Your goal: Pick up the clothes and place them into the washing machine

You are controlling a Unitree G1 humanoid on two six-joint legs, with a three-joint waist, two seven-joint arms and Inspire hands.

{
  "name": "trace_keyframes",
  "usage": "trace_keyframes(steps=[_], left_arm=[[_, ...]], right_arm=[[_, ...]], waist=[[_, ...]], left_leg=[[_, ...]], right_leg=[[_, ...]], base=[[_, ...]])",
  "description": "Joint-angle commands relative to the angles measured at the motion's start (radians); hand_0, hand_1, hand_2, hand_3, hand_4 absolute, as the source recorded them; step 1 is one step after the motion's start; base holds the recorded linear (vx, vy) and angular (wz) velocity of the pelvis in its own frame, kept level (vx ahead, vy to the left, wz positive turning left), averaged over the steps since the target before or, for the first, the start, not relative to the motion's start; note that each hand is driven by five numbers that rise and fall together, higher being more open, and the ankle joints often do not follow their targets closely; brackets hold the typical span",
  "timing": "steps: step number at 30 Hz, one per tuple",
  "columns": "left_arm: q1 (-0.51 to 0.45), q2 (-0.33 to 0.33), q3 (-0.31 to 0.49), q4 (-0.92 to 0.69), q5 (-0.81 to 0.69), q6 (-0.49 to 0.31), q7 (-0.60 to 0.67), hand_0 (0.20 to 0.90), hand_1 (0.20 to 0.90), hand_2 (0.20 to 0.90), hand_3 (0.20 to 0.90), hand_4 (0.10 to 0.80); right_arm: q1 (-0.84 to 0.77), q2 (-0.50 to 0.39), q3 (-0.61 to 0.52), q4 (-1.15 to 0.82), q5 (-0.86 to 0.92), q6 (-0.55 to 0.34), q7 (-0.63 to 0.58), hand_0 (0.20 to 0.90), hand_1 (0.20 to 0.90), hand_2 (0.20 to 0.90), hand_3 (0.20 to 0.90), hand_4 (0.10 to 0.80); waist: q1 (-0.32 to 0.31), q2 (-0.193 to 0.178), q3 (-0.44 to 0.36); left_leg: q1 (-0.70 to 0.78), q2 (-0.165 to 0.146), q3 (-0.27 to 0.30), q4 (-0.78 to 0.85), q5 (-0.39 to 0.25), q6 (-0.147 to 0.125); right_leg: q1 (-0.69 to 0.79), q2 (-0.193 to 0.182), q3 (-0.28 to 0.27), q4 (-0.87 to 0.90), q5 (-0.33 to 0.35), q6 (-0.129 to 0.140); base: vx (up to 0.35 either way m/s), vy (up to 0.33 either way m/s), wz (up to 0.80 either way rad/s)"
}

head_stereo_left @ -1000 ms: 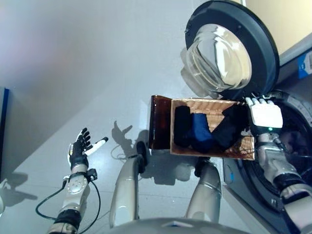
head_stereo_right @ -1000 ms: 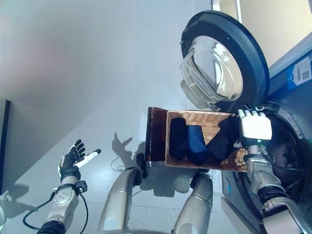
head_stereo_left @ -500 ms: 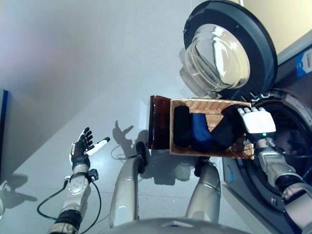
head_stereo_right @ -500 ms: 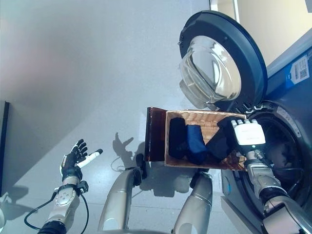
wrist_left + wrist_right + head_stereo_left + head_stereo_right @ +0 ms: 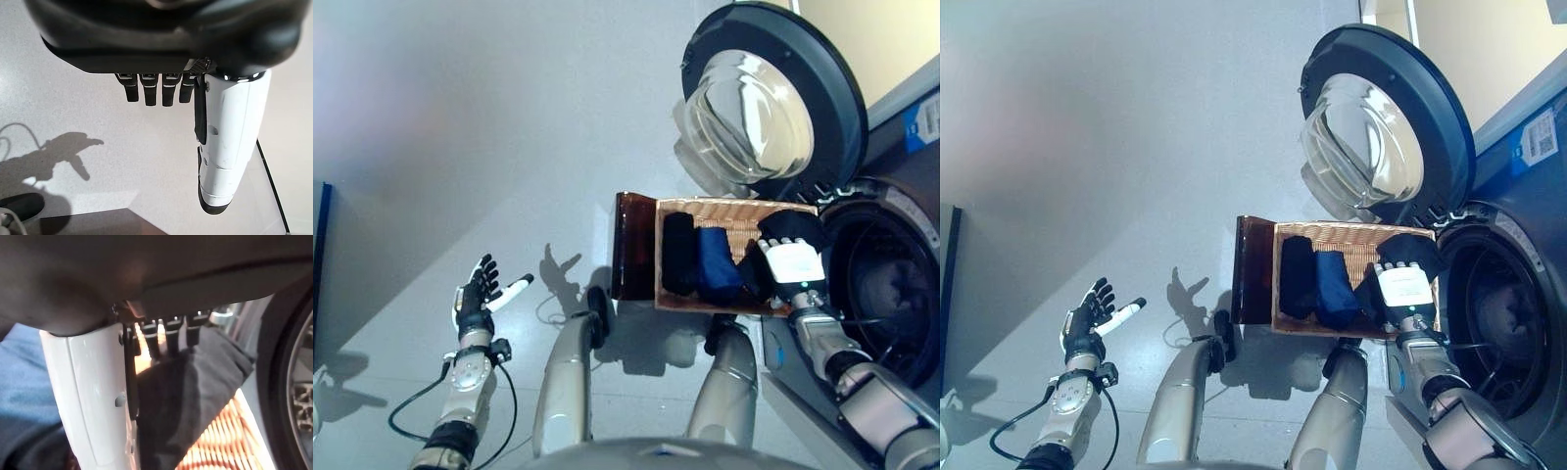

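The right robot hand (image 5: 792,262) lay over the right end of the wicker basket (image 5: 734,209), its fingers (image 5: 173,330) extended above a dark garment (image 5: 195,382) without closing on it. A blue garment (image 5: 716,264) and a black garment (image 5: 678,253) lay side by side in the basket's left part. The basket stood just left of the washing machine drum opening (image 5: 886,299), with the round door (image 5: 769,98) swung wide on the far side. The left robot hand (image 5: 478,297) hung idle over the floor (image 5: 460,147) at the near left, fingers spread.
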Motion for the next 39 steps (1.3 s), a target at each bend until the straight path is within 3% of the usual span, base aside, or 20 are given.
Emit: trace_keyframes(steps=[1,13,14,15,16,20,21,22,39], left_arm=[[0.039,0.073,0.050,-0.068,-0.002,-0.085,0.042,0.900,0.900,0.900,0.900,0.800],[0.055,0.093,0.052,-0.070,-0.003,-0.077,0.019,0.900,0.900,0.900,0.900,0.800],[0.053,0.095,0.057,-0.059,-0.002,-0.075,0.020,0.900,0.900,0.900,0.900,0.800],[0.053,0.097,0.056,-0.064,-0.002,-0.075,0.020,0.900,0.900,0.900,0.900,0.800],[0.050,0.098,0.055,-0.046,-0.001,-0.074,0.020,0.900,0.900,0.900,0.900,0.800],[0.042,0.100,0.050,-0.026,-0.008,-0.077,0.017,0.900,0.900,0.900,0.900,0.800],[0.039,0.102,0.047,-0.029,-0.009,-0.077,0.016,0.900,0.900,0.900,0.900,0.800],[0.040,0.107,0.047,-0.029,-0.014,-0.077,0.011,0.900,0.900,0.900,0.900,0.800],[0.070,0.126,0.058,-0.059,-0.026,-0.080,0.001,0.900,0.900,0.900,0.900,0.800]], right_arm=[[-0.058,-0.049,-0.018,0.046,0.008,0.083,-0.086,0.900,0.900,0.900,0.900,0.800],[-0.094,-0.119,0.027,0.099,-0.085,0.160,-0.077,0.900,0.900,0.900,0.900,0.800],[-0.096,-0.129,0.028,0.096,-0.092,0.161,-0.075,0.900,0.900,0.900,0.900,0.800],[-0.096,-0.152,0.026,0.087,-0.099,0.158,-0.070,0.900,0.900,0.900,0.900,0.800],[-0.099,-0.159,0.029,0.089,-0.099,0.158,-0.070,0.900,0.900,0.900,0.900,0.800],[-0.102,-0.178,0.038,0.084,-0.110,0.154,-0.066,0.900,0.900,0.900,0.900,0.800],[-0.108,-0.186,0.049,0.089,-0.121,0.155,-0.057,0.900,0.900,0.900,0.900,0.800],[-0.113,-0.199,0.065,0.095,-0.135,0.154,-0.049,0.900,0.900,0.900,0.900,0.800],[-0.141,-0.249,0.108,0.094,-0.139,0.132,-0.059,0.900,0.900,0.900,0.900,0.800]], waist=[[0.020,0.010,-0.038],[0.030,0.008,-0.047],[0.032,0.008,-0.053],[0.028,0.004,-0.047],[0.031,0.006,-0.052],[0.028,0.004,-0.052],[0.026,0.003,-0.047],[0.029,0.005,-0.051],[0.033,0.008,-0.053]], left_leg=[[-0.016,0.036,-0.033,0.038,-0.017,-0.093],[-0.024,0.036,-0.036,0.038,-0.012,-0.095],[-0.014,0.038,-0.044,0.044,-0.042,-0.103],[-0.025,0.037,-0.037,0.038,-0.011,-0.096],[-0.018,0.041,-0.044,0.050,-0.045,-0.106],[-0.023,0.042,-0.044,0.049,-0.041,-0.107],[-0.035,0.039,-0.038,0.045,-0.011,-0.099],[-0.032,0.045,-0.047,0.061,-0.046,-0.109],[-0.106,0.072,-0.072,0.180,-0.077,-0.114]], right_leg=[[-0.001,-0.027,0.076,-0.070,0.129,-0.011],[-0.012,-0.028,0.078,-0.058,0.125,-0.014],[-0.007,-0.023,0.085,-0.043,0.095,-0.003],[-0.018,-0.027,0.081,-0.054,0.124,-0.016],[-0.015,-0.022,0.089,-0.034,0.090,-0.005],[-0.023,-0.021,0.094,-0.030,0.091,-0.007],[-0.033,-0.023,0.090,-0.042,0.119,-0.019],[-0.035,-0.018,0.099,-0.019,0.082,-0.009],[-0.117,0.000,0.132,0.123,0.007,-0.031]], base=[[-0.101,0.014,0.08],[0.006,0.000,0.02],[-0.021,-0.008,0.05],[0.072,-0.017,0.04],[0.000,0.000,0.00],[-0.014,-0.002,-0.02],[0.000,0.000,0.00],[0.000,0.000,0.00],[-0.001,-0.006,-0.01]])
